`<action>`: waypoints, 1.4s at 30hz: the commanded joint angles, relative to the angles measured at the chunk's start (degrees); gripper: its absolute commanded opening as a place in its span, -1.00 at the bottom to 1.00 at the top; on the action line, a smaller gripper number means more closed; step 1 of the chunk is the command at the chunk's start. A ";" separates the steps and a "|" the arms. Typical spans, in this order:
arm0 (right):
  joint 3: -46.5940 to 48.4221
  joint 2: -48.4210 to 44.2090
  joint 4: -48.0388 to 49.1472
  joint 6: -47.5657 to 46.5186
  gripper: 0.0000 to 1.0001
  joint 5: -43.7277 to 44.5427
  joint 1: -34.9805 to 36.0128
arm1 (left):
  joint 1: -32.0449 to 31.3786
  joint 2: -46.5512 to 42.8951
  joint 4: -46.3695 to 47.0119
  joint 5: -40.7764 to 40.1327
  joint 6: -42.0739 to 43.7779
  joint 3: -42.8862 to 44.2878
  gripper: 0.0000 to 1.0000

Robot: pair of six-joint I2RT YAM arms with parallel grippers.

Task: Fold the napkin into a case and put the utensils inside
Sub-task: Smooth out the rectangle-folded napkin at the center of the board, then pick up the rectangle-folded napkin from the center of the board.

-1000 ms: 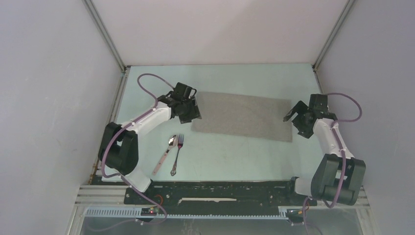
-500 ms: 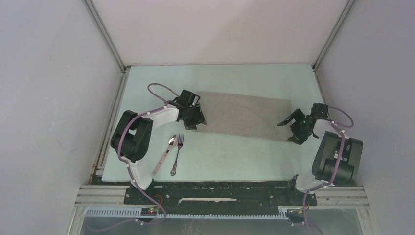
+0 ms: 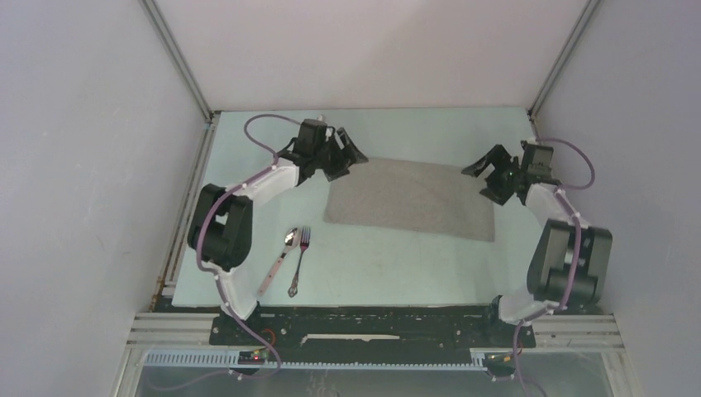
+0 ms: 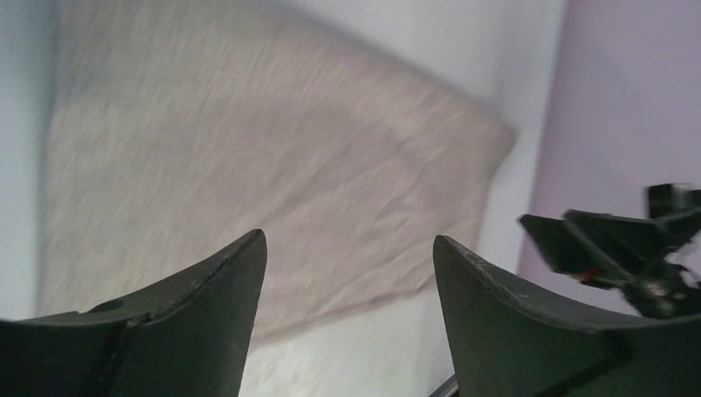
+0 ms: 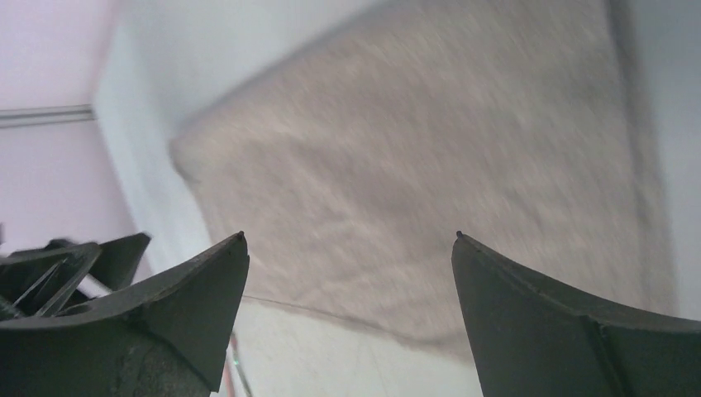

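Observation:
The grey napkin [image 3: 409,198] lies flat on the table as a wide oblong. My left gripper [image 3: 351,157] hovers open and empty at its far left corner. My right gripper [image 3: 478,182] hovers open and empty at its far right corner. In the left wrist view the napkin [image 4: 248,165] fills the area beyond the open left gripper [image 4: 349,241]. In the right wrist view the napkin [image 5: 430,157] lies beyond the open right gripper [image 5: 349,237]. The spoon [image 3: 279,256] with its pale pinkish handle and the metal fork [image 3: 299,260] lie side by side, near-left of the napkin.
The pale green table [image 3: 397,265] is walled on the left, back and right. A metal frame post [image 3: 178,58] stands at the far left corner. The black base rail [image 3: 364,318] runs along the near edge. The right gripper shows at the right of the left wrist view [image 4: 628,248].
Both grippers have moved away from me, from the napkin's near side corners to its far corners. The napkin, spoon and fork have not moved.

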 commanded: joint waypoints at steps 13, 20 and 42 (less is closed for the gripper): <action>17.74 36.58 37.53 20.32 0.99 -23.41 -4.39 | 6.05 28.72 27.42 7.79 -17.82 17.79 0.76; 17.93 41.18 33.12 20.40 0.99 -21.78 -9.63 | 9.06 31.01 26.75 5.50 -20.99 14.76 0.88; 24.33 26.80 14.15 11.61 0.99 -16.80 1.60 | 4.28 21.42 16.07 10.46 -5.71 23.46 0.91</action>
